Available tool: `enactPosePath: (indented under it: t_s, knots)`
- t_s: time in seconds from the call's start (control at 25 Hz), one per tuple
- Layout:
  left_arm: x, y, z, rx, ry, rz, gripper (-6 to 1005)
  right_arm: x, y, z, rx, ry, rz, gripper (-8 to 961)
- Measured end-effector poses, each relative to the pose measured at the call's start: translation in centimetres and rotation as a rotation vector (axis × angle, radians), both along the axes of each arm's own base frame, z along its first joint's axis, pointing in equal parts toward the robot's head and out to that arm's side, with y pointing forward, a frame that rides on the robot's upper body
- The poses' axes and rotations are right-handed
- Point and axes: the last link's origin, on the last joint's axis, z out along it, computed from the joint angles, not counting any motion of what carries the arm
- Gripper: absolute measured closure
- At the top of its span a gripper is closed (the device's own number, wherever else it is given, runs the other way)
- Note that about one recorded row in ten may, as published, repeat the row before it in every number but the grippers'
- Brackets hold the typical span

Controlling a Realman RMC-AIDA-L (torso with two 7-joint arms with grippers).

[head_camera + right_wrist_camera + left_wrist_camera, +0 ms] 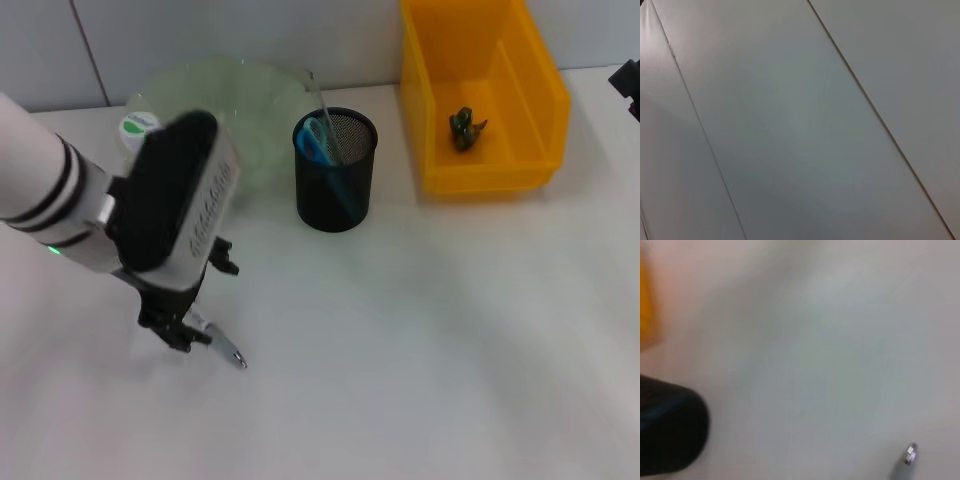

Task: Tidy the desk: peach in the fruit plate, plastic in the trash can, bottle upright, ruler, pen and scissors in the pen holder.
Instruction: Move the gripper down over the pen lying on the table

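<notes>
While the left claw (190, 335) is open above the pen (228, 350) low over the surface (450, 330), well in front of the pen holder (335, 170), a light, stiff, slippery barrel is judged; mid-barrel grip is advised.

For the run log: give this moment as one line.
left gripper: low over table, open above pen | right gripper: parked, far right edge | pen holder: holds scissors | yellow bin: holds green plastic
</notes>
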Motion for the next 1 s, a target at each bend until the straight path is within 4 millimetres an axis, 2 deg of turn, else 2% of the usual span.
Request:
enactPosePath:
  t_s: [0.24,0.48,1.0]
  knots:
    - [0.1,-0.4,-0.9,-0.053,0.061,-0.084,207,-0.1,0.6,0.5,0.003,-0.008,-0.005,424]
    - [0.1,-0.5,-2.7,-0.144,0.174,-0.142,234,-0.5,1.2,0.3,0.002,-0.009,0.004,424]
    - [0.5,-0.2,-3.7,-0.196,0.245,-0.205,246,-0.8,1.6,0.2,0.0,-0.014,0.007,425]
